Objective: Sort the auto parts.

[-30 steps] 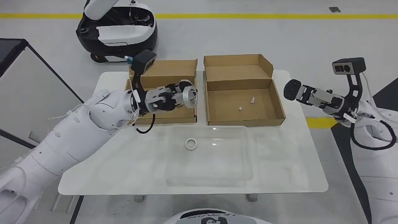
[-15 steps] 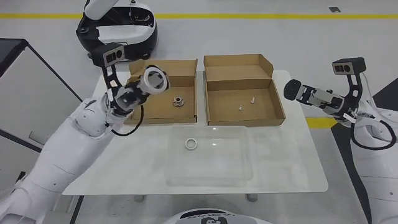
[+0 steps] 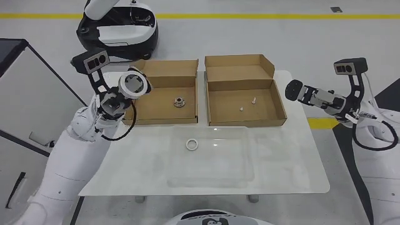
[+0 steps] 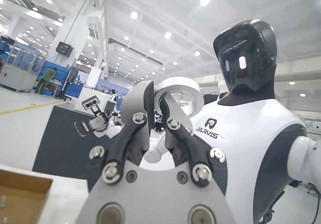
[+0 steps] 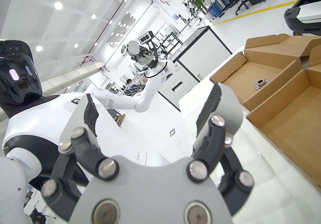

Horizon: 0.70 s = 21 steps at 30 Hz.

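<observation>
Elbow bent, the left arm holds the left gripper (image 4: 156, 96) raised over the tabletop's (image 3: 287, 156) left edge, near its far-left corner, with the fingers pointing up. They are nearly closed and pinch the wall of a large silver ring (image 4: 180, 83), one finger inside it and one outside.

The right arm reaches in level from the side, and the right gripper (image 5: 153, 94) hangs just off the right edge with its fingers spread wide and nothing between them.

Two open cardboard boxes sit side by side along the far edge. The left box (image 3: 156, 94) holds a flanged metal part (image 3: 179, 102). The right box (image 3: 262, 109) holds two small white pieces (image 3: 254, 99), possibly pins. A small ring (image 3: 192, 144) lies near the tabletop's middle.
</observation>
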### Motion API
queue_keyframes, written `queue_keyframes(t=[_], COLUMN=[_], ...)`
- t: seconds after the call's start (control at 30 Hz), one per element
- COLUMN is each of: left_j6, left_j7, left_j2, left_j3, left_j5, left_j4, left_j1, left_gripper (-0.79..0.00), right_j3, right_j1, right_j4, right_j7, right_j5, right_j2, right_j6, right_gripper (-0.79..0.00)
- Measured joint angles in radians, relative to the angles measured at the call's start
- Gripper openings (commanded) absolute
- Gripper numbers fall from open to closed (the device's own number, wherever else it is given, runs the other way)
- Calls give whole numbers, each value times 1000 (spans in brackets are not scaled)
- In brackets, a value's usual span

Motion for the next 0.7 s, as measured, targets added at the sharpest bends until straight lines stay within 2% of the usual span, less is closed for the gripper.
queue_keyframes(t=[0.07, 0.2, 0.3, 0.47, 0.7], left_j6=[0, 0, 0, 0, 0], left_j7=[0, 0, 0, 0, 0], left_j2=[-2, 10, 19, 21, 2], left_j3=[-3, 14, 30, 42, 7], left_j5=[37, 232, 302, 218, 8], left_j4=[15, 46, 47, 8, -69], left_j1=[1, -11, -14, -12, 15], left_gripper=[-785, -785, -785, -785, -785], right_j3=[0, 0, 0, 0, 0], right_j1=[0, 0, 0, 0, 0], right_j4=[0, 0, 0, 0, 0], right_j7=[0, 0, 0, 0, 0], right_j5=[0, 0, 0, 0, 0], right_j2=[0, 0, 0, 0, 0], right_j6=[0, 0, 0, 0, 0], right_gripper=[0, 0, 0, 0, 0])
